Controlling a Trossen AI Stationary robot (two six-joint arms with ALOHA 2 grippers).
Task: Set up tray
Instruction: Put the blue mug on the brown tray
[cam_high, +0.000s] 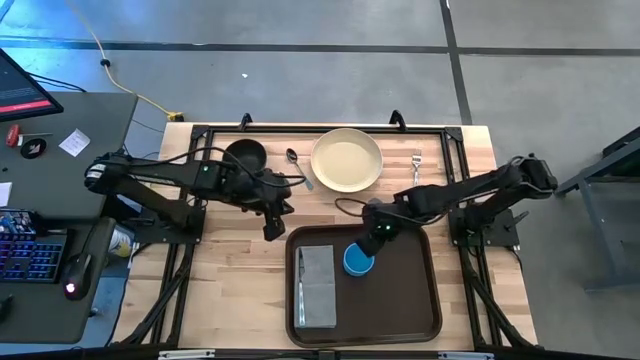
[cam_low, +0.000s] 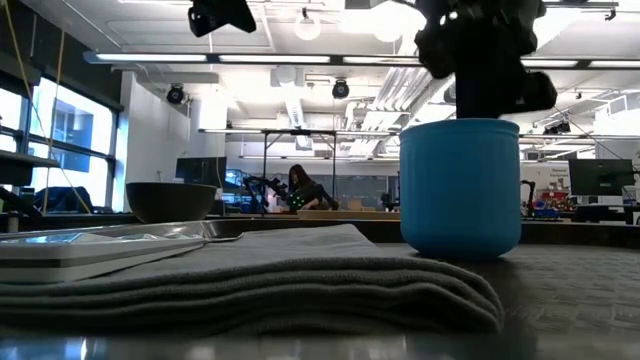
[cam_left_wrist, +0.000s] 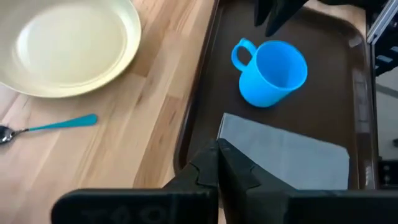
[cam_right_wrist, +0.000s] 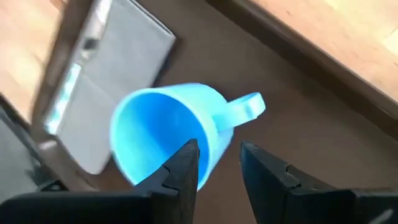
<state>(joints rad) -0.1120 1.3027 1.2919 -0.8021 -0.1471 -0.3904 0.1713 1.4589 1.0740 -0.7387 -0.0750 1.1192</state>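
Note:
The dark brown tray (cam_high: 400, 300) lies at the table's near edge. A folded grey napkin (cam_high: 318, 285) lies flat on its left part, with a shiny utensil (cam_right_wrist: 68, 93) along the napkin's left side. A blue cup (cam_high: 358, 260) with a handle (cam_right_wrist: 245, 106) stands upright on the middle of the tray. My right gripper (cam_high: 378, 236) is over the cup, part open. My left gripper (cam_high: 272, 226) hangs shut and empty above the bare wood just left of the tray's far left corner. My right gripper is just above the blue cup's rim, near the handle. One finger (cam_right_wrist: 183, 168) is over the inside of the cup and the other is over the outside. The fingers slant down from the table's far right. The cup is upright, its base (cam_low: 460, 250) at the tray's floor.
On the wood beyond the tray are a black bowl (cam_high: 245, 155), a spoon with a teal handle (cam_high: 298, 168), a cream plate (cam_high: 347, 160) and a fork (cam_high: 416, 165). The tray's right half (cam_high: 410, 290) is bare. A desk with a keyboard stands left of the table.

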